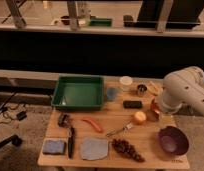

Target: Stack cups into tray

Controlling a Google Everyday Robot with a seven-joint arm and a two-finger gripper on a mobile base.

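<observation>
One wooden table point(108, 116) carries everything. Next in size, the white arm point(184, 89) reaches in from the right. Its gripper point(157, 106) is raised at the table's right edge, in line with a red-orange bowl point(154, 113), and I cannot tell whether it is apart or together. The green tray point(77, 103) sits at the back left with nothing in it. A purple bowl point(173, 140) stands front right. A grey-blue mat point(93, 149) lies at the front, between a blue sponge point(54, 146) and dark grapes point(128, 149). The cups stand loose right of the tray: a grey-blue cup point(112, 93) just beside it, a cream cup point(126, 82) behind, and a steel cup point(141, 90) farther right. A mark on the front right corner point(178, 161) is too small to read.
</observation>
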